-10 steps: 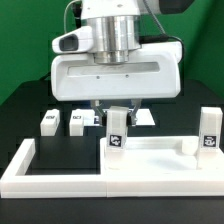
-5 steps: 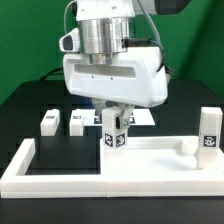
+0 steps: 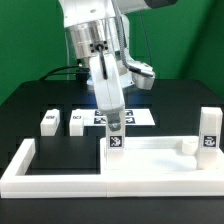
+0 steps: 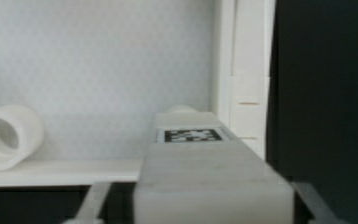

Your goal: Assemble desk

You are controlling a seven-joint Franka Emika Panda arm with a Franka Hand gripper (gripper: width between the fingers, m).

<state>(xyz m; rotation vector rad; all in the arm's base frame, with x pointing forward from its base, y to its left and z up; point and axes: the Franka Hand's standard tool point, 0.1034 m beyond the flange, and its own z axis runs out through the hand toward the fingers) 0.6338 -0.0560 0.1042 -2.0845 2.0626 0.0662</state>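
Note:
The white tabletop (image 3: 160, 165) lies flat at the exterior view's right, rim up. My gripper (image 3: 113, 124) comes down from above and is shut on a white tagged leg (image 3: 115, 140), which stands upright at the tabletop's near-left corner. In the wrist view that leg (image 4: 202, 165) fills the gap between both fingers (image 4: 98, 203), over the tabletop's inner face (image 4: 105, 70) beside its rim (image 4: 247, 60) and a round socket (image 4: 2, 138). Another leg (image 3: 209, 130) stands upright at the tabletop's right end. Two loose legs (image 3: 48, 121) (image 3: 77, 120) lie on the black table.
The low white border fence (image 3: 25, 165) runs along the front and left. The marker board (image 3: 135, 117) lies behind the held leg. A small round boss (image 3: 187, 147) rises from the tabletop near the right leg. Cables hang behind the arm.
The gripper has turned about its vertical axis, from showing its broad face to its narrow side. The held leg turned with it and stays at the tabletop's corner.

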